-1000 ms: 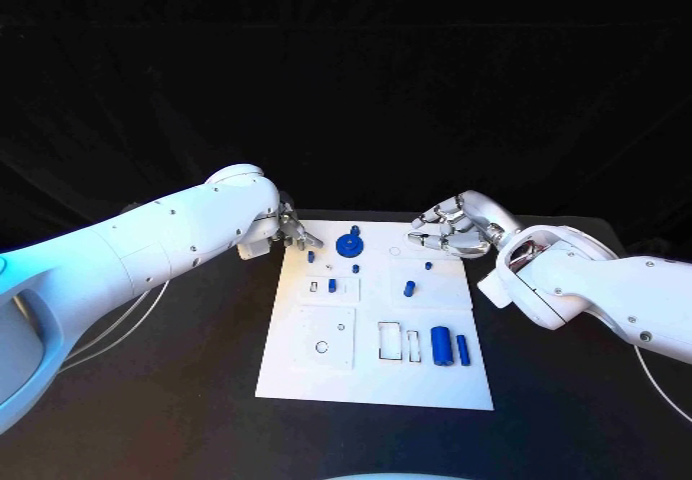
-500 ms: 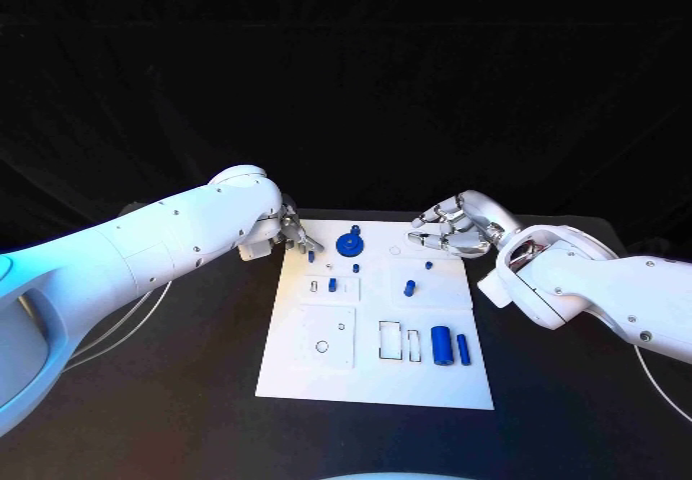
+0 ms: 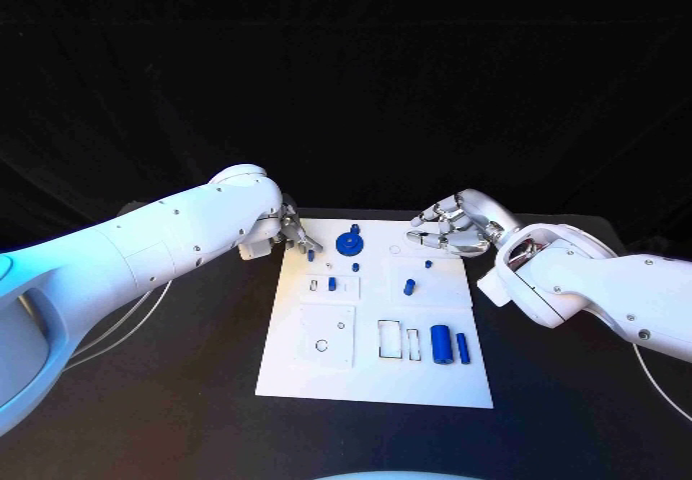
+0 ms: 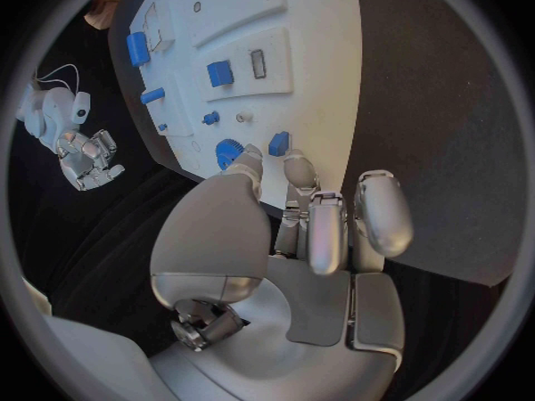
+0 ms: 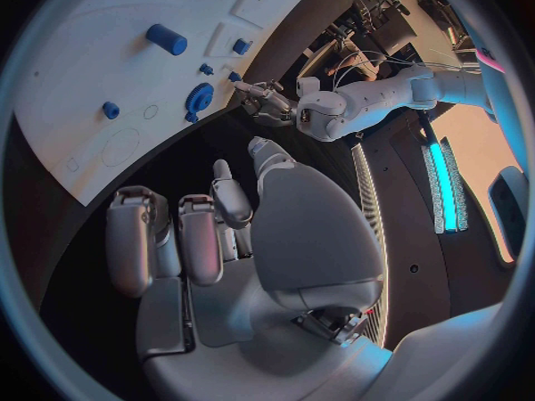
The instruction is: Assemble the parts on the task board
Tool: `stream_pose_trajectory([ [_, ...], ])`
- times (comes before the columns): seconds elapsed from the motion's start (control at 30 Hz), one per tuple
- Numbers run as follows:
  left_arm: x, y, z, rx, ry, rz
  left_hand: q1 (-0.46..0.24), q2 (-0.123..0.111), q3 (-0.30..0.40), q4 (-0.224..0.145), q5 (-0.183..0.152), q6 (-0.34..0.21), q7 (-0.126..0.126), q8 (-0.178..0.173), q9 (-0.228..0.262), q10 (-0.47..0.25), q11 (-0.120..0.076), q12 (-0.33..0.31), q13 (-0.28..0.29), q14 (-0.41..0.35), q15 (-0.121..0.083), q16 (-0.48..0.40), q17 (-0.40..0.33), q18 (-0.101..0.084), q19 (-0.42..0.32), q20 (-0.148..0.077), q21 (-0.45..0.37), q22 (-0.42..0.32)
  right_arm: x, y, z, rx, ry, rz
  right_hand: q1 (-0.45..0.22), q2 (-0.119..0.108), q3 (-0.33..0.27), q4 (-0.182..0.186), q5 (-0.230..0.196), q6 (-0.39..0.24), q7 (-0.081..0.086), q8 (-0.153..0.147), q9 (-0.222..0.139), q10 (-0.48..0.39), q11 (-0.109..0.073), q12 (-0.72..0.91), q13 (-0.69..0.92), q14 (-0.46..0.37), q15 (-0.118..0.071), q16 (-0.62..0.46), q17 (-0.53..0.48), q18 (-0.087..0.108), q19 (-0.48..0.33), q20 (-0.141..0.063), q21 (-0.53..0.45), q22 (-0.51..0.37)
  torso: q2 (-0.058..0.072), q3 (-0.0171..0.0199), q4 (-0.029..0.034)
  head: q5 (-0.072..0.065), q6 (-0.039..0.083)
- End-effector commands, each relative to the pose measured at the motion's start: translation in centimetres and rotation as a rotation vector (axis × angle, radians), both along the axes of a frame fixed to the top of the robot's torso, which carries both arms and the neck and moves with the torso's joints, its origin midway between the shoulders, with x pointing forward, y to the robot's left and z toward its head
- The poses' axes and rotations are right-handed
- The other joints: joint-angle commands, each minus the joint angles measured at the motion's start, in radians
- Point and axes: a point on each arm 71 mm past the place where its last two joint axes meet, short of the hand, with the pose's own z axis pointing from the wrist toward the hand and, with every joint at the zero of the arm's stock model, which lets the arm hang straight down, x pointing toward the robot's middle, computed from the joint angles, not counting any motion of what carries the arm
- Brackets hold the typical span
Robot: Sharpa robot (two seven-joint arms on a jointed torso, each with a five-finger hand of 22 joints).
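On the task board [image 3: 375, 375], blue parts [image 3: 441, 345], no legible writing.

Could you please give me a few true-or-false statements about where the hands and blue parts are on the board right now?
1. The left hand is at the far left corner of the white board. True.
2. The right hand holds a blue part. False: it holds nothing.
3. A round blue gear sits near the board's far edge. True.
4. The two blue cylinders lie off the board on the black table. False: they lie on the board.
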Motion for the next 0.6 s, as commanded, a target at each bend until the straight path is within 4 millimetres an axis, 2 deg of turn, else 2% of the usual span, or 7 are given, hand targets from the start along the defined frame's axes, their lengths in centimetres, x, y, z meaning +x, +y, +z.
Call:
stream_pose_trajectory([
  [0.03, -0.08, -0.33, -0.03, -0.004, 0.009, -0.017, 0.004, 0.012, -0.004, 0.0, 0.003, 0.009, -0.001, -0.004, -0.002, 0.002, -0.004, 0.006, 0.002, 0.06, 0.004, -0.005, 0.107, 0.005, 0.007, 0.0, 0.007, 0.002, -0.06, 0.17, -0.04, -0.003, 0.0, 0.018, -0.004, 0.01, -0.001, 0.003, 0.004, 0.001, -0.001, 0.007, 0.001, -0.005, -0.005, -0.005, 0.0, 0.051, -0.008, -0.006, 0.058, 0.021, -0.007, -0.003, -0.006, 0.142, 0.0, 0.0, 0.0007, -0.001, -0.002],
  [0.23, -0.06, -0.31, -0.01, -0.006, 0.006, -0.013, 0.022, 0.038, -0.001, -0.003, 0.003, 0.017, -0.003, -0.005, -0.006, 0.006, -0.006, 0.011, 0.006, 0.06, 0.003, -0.005, 0.107, 0.004, 0.009, -0.001, 0.01, 0.007, -0.06, 0.21, -0.04, -0.003, 0.0, 0.019, -0.004, 0.01, -0.001, 0.003, 0.004, 0.001, -0.001, 0.007, 0.001, -0.005, -0.005, -0.005, 0.0, 0.051, -0.008, -0.006, 0.058, 0.021, -0.007, -0.003, -0.006, 0.142, 0.0, 0.0001, 0.0005, 0.0, -0.003],
  [0.6, -0.12, -0.46, -0.1, -0.006, 0.021, -0.026, 0.045, 0.057, -0.001, -0.012, 0.003, 0.027, -0.005, -0.006, -0.01, 0.01, -0.008, 0.016, 0.01, 0.06, 0.001, -0.004, 0.107, 0.003, 0.012, 0.0, 0.013, 0.014, -0.05, 0.27, -0.04, -0.003, 0.0, 0.02, -0.004, 0.01, -0.001, 0.003, 0.004, 0.001, -0.001, 0.007, 0.001, -0.005, -0.005, -0.005, 0.0, 0.051, -0.008, -0.006, 0.058, 0.021, -0.007, -0.003, -0.006, 0.142, 0.0, 0.0003, -0.0004, 0.0, -0.005],
])
